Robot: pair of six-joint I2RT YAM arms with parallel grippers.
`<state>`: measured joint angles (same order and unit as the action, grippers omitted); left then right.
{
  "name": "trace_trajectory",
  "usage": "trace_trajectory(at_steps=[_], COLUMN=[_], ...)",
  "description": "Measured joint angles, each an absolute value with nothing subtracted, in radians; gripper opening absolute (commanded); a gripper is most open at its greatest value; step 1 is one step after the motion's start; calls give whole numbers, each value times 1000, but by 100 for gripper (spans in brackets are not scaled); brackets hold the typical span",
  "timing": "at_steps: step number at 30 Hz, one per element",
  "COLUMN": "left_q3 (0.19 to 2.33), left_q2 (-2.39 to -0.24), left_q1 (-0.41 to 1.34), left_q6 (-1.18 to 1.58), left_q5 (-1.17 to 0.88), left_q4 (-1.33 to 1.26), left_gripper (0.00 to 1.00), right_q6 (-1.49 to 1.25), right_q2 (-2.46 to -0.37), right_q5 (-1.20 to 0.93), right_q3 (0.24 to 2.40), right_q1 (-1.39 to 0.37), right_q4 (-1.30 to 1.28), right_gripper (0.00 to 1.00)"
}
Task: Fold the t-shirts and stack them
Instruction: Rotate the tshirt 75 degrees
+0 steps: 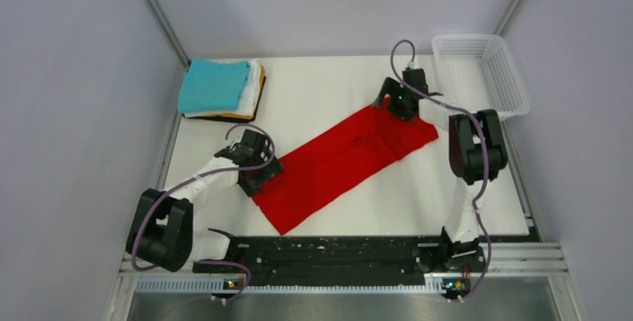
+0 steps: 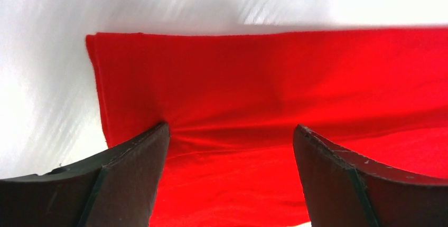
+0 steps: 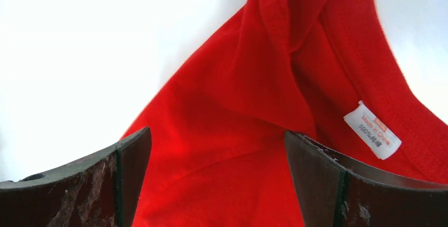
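The red shirt (image 1: 340,163) lies on the white desk (image 1: 321,89) as a long folded strip, running diagonally from near left to far right. The left jaws stand spread wide at its left edge toward the near end, tips on the cloth, nothing pinched. The right jaws are likewise released, wide apart over the collar end, where a white label (image 3: 372,130) shows. A stack (image 1: 220,89) of folded shirts, teal on top, sits at the far left corner. A basket (image 1: 515,93) stands far right.
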<state>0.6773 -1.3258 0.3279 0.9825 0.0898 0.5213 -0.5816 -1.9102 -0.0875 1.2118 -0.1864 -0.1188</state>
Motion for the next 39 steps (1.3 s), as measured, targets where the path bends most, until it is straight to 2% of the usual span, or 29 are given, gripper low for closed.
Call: trace_trajectory(at_steps=[3,8,11,14,20,24,32,36,39], left_q3=[657,649,684,757,975,1044,979,878,772], left_q2=[-1294,-1289,-1335,-1416,-1598,-1600,-1384,-1232,-1137], left_q1=[381,569,680,805,952,973,983,942,850], left_q6=[1032,1106,1138,1150,1135,1123,1134,1144,1131], left_q5=[79,3,-7,-10,6,52,190,234,236], left_q4=[543,548,565,587,589,575,677,727,740], left_gripper=[93,95,95,95,95,96,99,99,99], right_q6=[-534,-405,-292,-188,-16,43,47,29,22], right_q2=[-2088,-2412,-2609,-2734,-2706,-2683,-2534,-2398,-2275], right_q5=[-112,-127,-146,-175,-208,-208,-114,1,63], right_q3=[1465,1979,2314,2509,2431,2428,2383,2253,2085], right_q1=[-216,-301,-350,-395,-479,-517,-527,-527,-527], right_q4=[-155,-262,-326,-347,-294,-314,-321,-303,-278], right_gripper=[95,97,99,99,99,99,99,99,99])
